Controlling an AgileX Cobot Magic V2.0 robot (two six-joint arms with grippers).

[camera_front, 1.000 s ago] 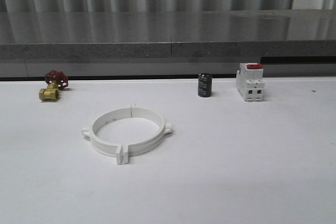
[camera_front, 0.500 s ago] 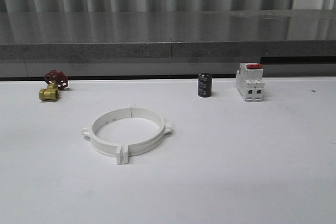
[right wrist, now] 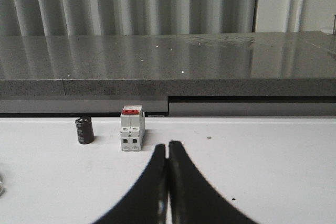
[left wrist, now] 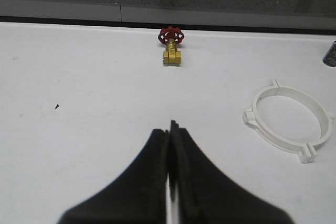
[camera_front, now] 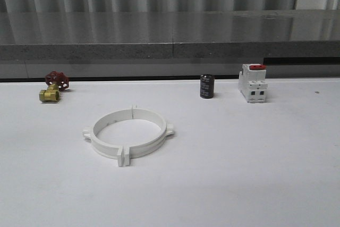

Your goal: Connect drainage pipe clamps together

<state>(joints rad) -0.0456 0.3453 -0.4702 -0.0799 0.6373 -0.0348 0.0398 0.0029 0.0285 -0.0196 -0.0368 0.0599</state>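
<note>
The two white drainage pipe clamps [camera_front: 127, 135] lie on the white table left of centre, their ends meeting so they form one closed ring; the ring [left wrist: 290, 123] also appears in the left wrist view. My left gripper [left wrist: 169, 128] is shut with nothing between its black fingers, well away from the ring and above bare table. My right gripper [right wrist: 168, 145] is shut and empty too, hovering over the table in front of the white block.
A brass valve with a red handwheel [camera_front: 53, 86] sits at the back left. A small black cylinder [camera_front: 207, 86] and a white block with a red top [camera_front: 253, 83] stand at the back right. A grey ledge [camera_front: 170, 46] runs behind the table.
</note>
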